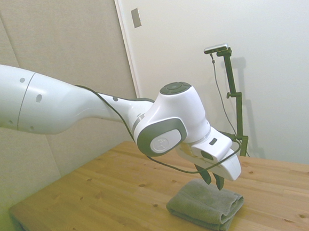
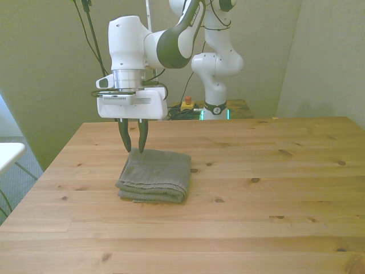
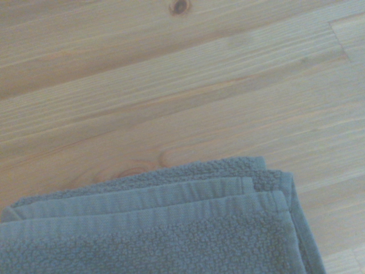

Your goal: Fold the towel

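the plain grey rectangular cloth towel (image 2: 155,176) lies folded in thick stacked layers with hemmed edges on the pale knotted wooden table (image 2: 256,217), and over its far corner hangs the white arm's two-finger gripper (image 2: 133,148), jaws narrowly parted, gripping nothing.

One grey towel (image 2: 155,176) is seen, folded in thick layers, on one wooden table (image 2: 274,188). One gripper (image 2: 133,149) with two fingers is counted.
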`<state>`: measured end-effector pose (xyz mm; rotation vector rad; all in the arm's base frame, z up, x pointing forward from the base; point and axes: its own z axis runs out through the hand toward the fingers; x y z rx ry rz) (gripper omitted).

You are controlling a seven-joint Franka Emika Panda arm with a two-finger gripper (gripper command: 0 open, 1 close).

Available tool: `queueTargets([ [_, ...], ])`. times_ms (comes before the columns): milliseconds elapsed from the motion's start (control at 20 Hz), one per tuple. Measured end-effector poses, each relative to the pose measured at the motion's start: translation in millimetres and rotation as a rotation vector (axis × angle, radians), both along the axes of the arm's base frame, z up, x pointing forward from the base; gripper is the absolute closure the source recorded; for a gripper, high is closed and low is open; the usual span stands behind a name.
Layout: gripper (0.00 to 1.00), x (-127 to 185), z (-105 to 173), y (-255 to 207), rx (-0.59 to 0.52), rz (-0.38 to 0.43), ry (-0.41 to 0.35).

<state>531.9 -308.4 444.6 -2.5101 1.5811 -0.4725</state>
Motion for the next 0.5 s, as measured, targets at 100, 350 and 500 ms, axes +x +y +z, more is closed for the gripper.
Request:
queueTargets([
  [100,0.00,1.2,2.2,23.6,0.005,-0.011,0.063],
  [350,0.00,-17.0,4.6,151.3,-0.011,0.083,0.137],
  [500,0.00,-50.8,6.9,241.8,-0.036,0.182,0.148],
])
